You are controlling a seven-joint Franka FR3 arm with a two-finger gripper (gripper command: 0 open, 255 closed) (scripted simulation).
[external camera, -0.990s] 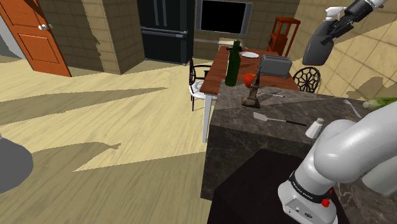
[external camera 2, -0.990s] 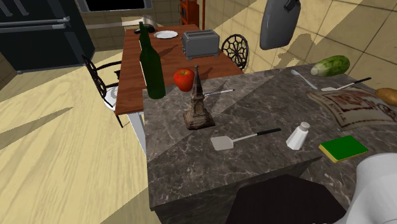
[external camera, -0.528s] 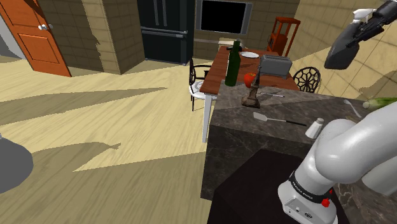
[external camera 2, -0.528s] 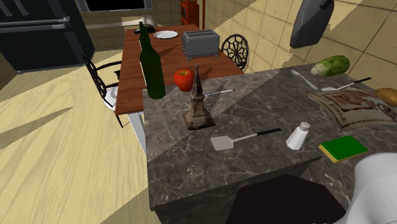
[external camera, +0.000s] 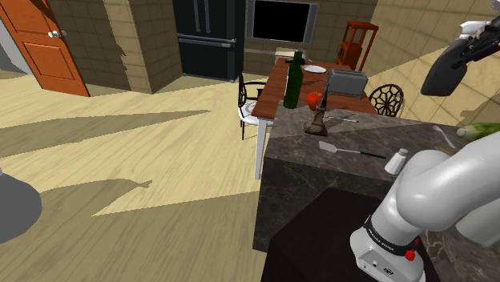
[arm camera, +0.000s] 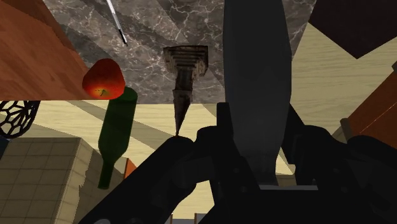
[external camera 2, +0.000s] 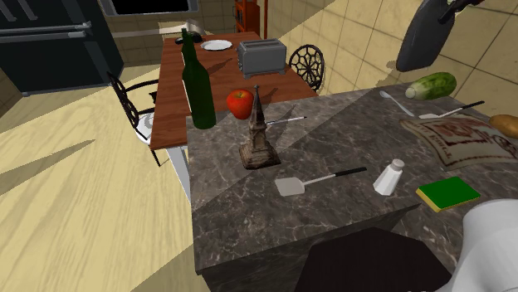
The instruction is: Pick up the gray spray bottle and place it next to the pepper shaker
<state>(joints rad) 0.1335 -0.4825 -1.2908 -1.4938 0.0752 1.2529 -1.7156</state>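
The dark gray spray bottle point(external camera: 443, 70) hangs tilted high in the air, above the marble counter's point(external camera: 352, 168) far side. My black gripper point(external camera: 479, 36) is shut on its neck end, at the shoulder view's upper right. From the second exterior camera the spray bottle point(external camera 2: 423, 37) hangs over the cucumber point(external camera 2: 431, 85), held by the gripper point(external camera 2: 459, 7) at the top edge. In the wrist view the bottle point(arm camera: 254, 57) is clasped between my gripper's point(arm camera: 256, 114) fingers. The white pepper shaker point(external camera: 397, 162) point(external camera 2: 388, 177) stands upright near the counter's front.
On the counter stand a tower statuette point(external camera 2: 258, 133), a spatula point(external camera 2: 311, 181), a green sponge point(external camera 2: 447, 193), a patterned mat point(external camera 2: 461, 137) and cutlery. A green bottle point(external camera 2: 197, 83) and an apple point(external camera 2: 240, 104) stand at the counter's far end, and a toaster point(external camera 2: 261, 56) sits on the wooden table behind.
The gripper has carried the spray bottle steadily toward both exterior views' right, still high above the counter. Nothing on the counter has moved.
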